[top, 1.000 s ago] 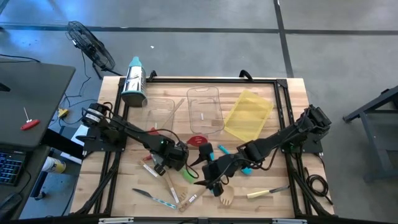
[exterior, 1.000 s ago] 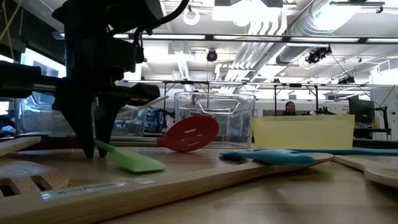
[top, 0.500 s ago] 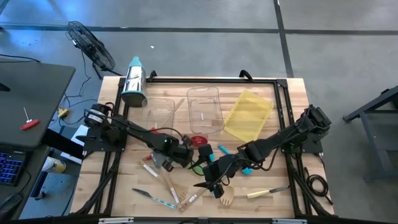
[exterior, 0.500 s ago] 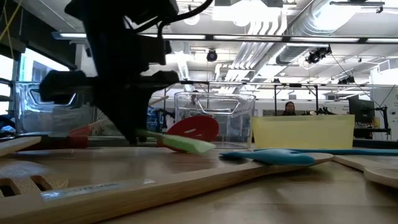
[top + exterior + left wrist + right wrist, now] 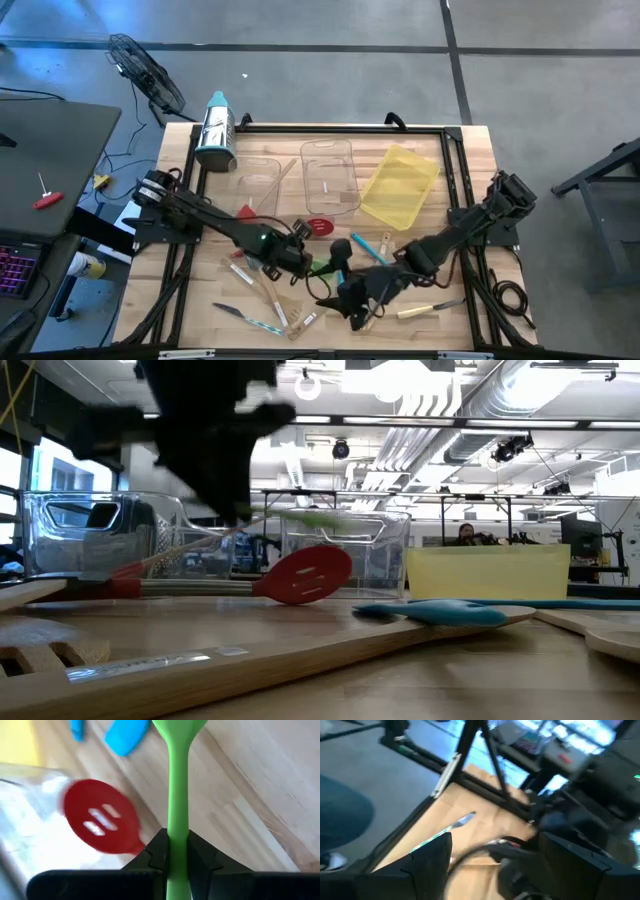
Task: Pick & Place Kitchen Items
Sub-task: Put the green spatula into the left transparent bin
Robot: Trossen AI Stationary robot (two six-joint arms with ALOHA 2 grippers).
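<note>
My left gripper (image 5: 297, 262) is shut on a green silicone spatula (image 5: 177, 780) and carries it above the middle of the table; in the low view the spatula (image 5: 315, 518) hangs in the air. Below it a red slotted spatula (image 5: 100, 817) and a teal spatula (image 5: 440, 612) lie flat on the wood. My right gripper (image 5: 347, 298) hovers open over the near middle of the table, with nothing between its fingers (image 5: 427, 865). Wooden utensils (image 5: 283, 305) and small knives (image 5: 243, 318) lie scattered near the front edge. My left gripper pinches the green spatula's handle (image 5: 177, 832) between its two fingers, which lie across it. The fingers come slanting down from the table's left. The spatula is lifted clear of the table, and its blade (image 5: 177, 726) points away beyond the fingertips.
Two clear bins (image 5: 330, 175) (image 5: 258, 180) and a yellow bin (image 5: 400, 183) stand at the far middle, a steel cylinder with a teal cap (image 5: 215, 132) at the far left. A yellow-handled knife (image 5: 430, 310) lies at the near right.
My left gripper has risen and gone toward the table's right, tipping less steeply, with the green spatula. The spatula's blade, which lay on the wood, is now lifted clear and about level. My right gripper has drifted toward the near edge, still open.
</note>
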